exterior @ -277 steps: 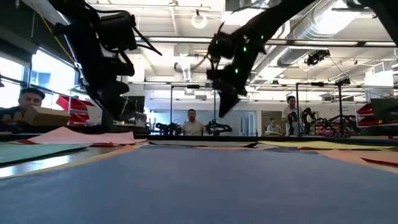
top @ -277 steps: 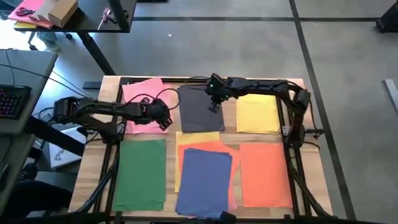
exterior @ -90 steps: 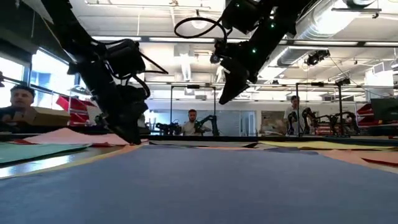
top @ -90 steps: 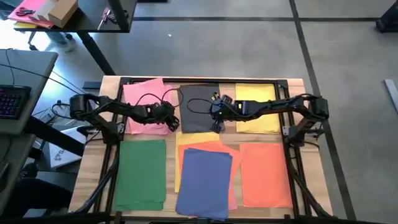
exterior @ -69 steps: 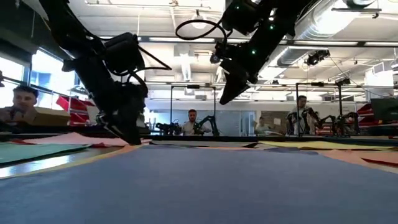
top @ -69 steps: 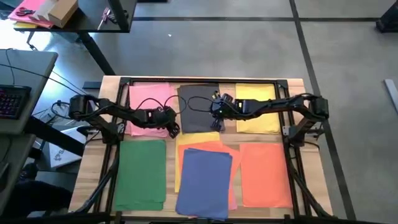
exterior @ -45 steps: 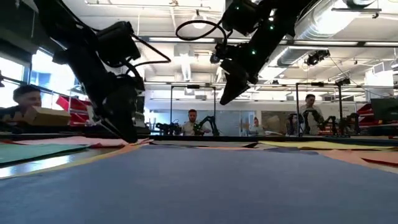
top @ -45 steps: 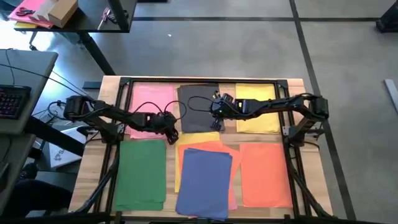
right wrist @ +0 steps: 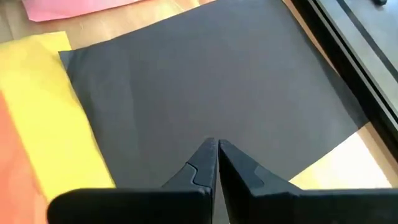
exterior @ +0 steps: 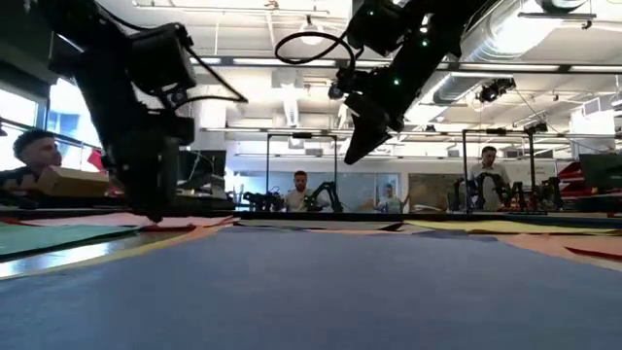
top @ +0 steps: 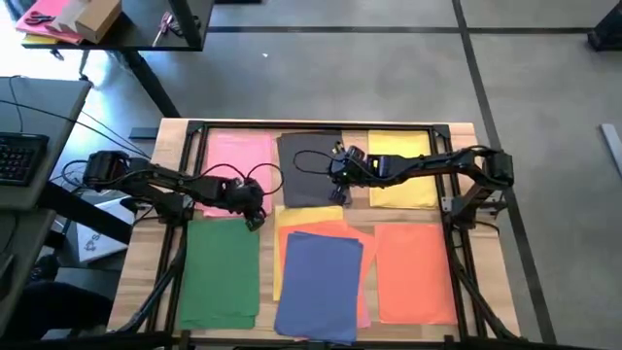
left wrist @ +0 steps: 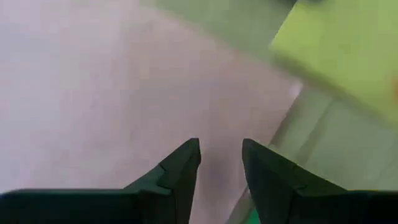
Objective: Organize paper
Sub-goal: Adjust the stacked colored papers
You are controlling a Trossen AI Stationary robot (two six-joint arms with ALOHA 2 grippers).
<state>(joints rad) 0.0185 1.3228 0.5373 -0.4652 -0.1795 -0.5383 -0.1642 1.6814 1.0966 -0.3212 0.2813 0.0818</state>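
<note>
The paper (top: 316,228) lies flat across the surface (top: 457,131) in two rows, every sheet's long axis running 12 to 6 o'clock; a yellow sheet (top: 292,216) is mostly hidden under the blue sheet (top: 319,284). The left pincer (top: 255,216), fingers slightly apart, sits low at the pink sheet (top: 236,156)'s 6 o'clock edge. The right pincer (top: 339,191), fingers together, hangs over the dark grey sheet (top: 306,175).

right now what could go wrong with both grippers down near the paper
1. The left gripper sits low at the near corner of the pink sheet, fingers slightly apart; dragging could crease or skew it.
2. The right gripper is shut above the dark grey sheet, beside the yellow sheet underneath; pushing might shift both.
3. The blue sheet lies on a loose pile; nearby sweeps could scatter it.
</note>
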